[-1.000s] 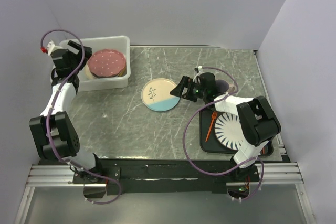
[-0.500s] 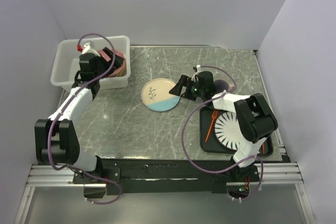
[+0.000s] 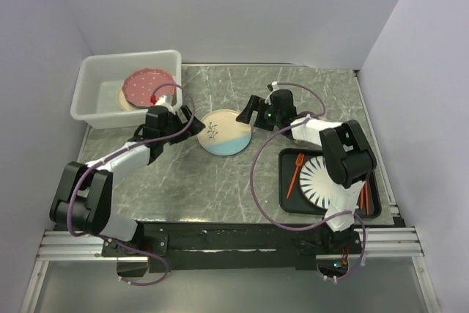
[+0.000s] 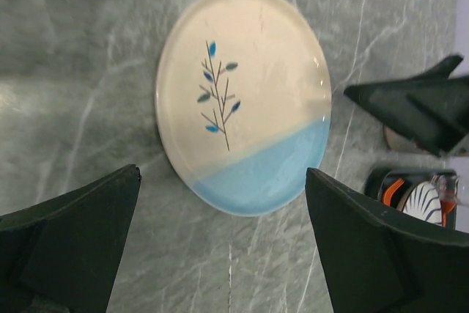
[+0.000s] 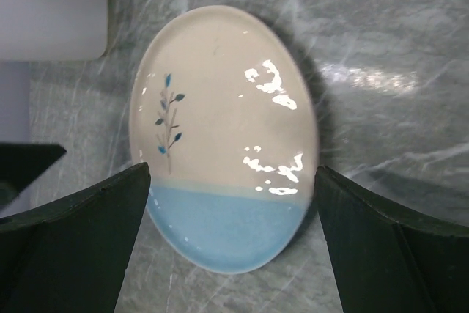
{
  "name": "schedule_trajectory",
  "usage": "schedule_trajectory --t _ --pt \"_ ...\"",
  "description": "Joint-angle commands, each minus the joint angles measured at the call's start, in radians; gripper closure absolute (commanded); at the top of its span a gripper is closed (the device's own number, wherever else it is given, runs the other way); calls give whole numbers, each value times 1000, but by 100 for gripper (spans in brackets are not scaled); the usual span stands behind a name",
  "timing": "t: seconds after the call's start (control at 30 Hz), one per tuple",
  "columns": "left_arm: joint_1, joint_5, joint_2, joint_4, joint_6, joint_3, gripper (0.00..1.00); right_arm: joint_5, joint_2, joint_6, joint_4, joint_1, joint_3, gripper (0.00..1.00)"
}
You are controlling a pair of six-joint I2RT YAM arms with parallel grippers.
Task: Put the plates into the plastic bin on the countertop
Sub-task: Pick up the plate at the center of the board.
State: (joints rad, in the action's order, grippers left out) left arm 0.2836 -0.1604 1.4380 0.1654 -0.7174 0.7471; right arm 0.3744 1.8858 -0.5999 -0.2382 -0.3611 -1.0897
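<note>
Left claw (image 3: 193,125) and right claw (image 3: 248,113) agape, one cream-and-blue plate (image 3: 226,132) between, one plastic bin (image 3: 132,56), two plates (image 3: 149,86) visible inside

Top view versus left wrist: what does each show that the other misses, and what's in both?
Top only: the bin with a pink plate on its stack, and both whole arms. Left wrist only: a close look at the left end effector, open, framing the cream-and-blue plate. Both: that plate, the open right end effector beside it, the striped plate, the countertop.
</note>
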Motion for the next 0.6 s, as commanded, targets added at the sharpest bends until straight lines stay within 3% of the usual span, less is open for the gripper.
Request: schedule_trajectory --t 0.0,0.37,0.47,0.57 --pt "37 9 42 118 -42 -46 1 -11 50 14 25 39 -74 0" --pt "114 19 254 310 -165 -110 4 44 142 5 28 57 -136 2" --pt "118 16 318 367 -192 -112 6 72 171 6 33 56 -157 5" --pt "121 1 372 405 -208 -106 8 122 202 11 51 56 -182 17"
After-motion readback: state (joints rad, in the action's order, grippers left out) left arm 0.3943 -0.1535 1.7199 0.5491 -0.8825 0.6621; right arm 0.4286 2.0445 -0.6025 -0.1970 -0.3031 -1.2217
